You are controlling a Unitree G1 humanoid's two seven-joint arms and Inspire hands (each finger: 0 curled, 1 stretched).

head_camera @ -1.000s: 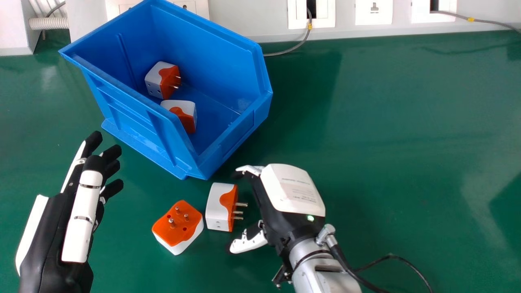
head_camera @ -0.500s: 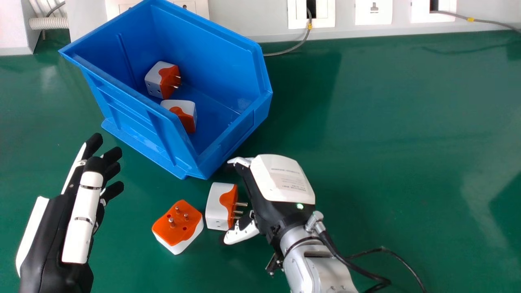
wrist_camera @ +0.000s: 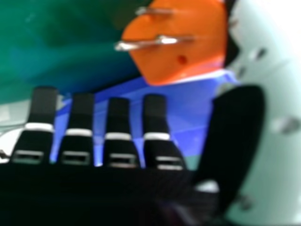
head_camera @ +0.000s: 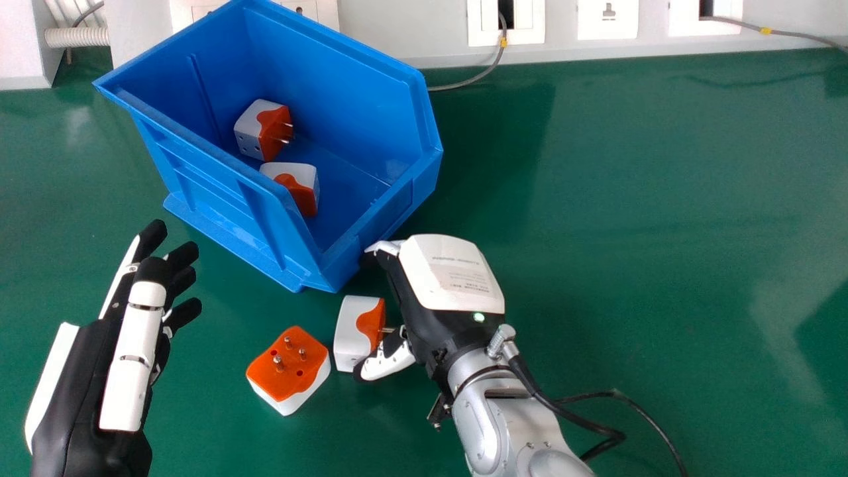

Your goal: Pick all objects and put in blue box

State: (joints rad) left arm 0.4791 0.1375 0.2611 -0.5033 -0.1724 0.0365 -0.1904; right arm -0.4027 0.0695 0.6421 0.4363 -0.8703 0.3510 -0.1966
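Black and white, the left robot hand [head_camera: 132,371] hangs relaxed, fingers extended, at the lower left of the frame. Next to it, from upper left to upper centre, a blue box [head_camera: 348,79] stands on a green bench [head_camera: 629,232] with two plug adapters inside, one farther back [head_camera: 263,130], the other [head_camera: 296,187] by the near wall. Below the box, left of centre, a pins-up adapter [head_camera: 288,368] rests on the bench, awaiting its turn. Just beside it, near the lower centre, a sideways adapter [head_camera: 354,328] points its pins right, toward the right robot hand [head_camera: 440,328].

That hand has moved up and to the left over the past second, bringing its thumb [head_camera: 391,361] from clear of the sideways adapter to across its lower right corner. Its fingers are extended and nothing is gripped; whether the thumb makes contact cannot be told. The move appears to set up a pick, with two adapters boxed and two to go. Closing now would call for care, as the protruding pins could catch a finger and spin the adapter.
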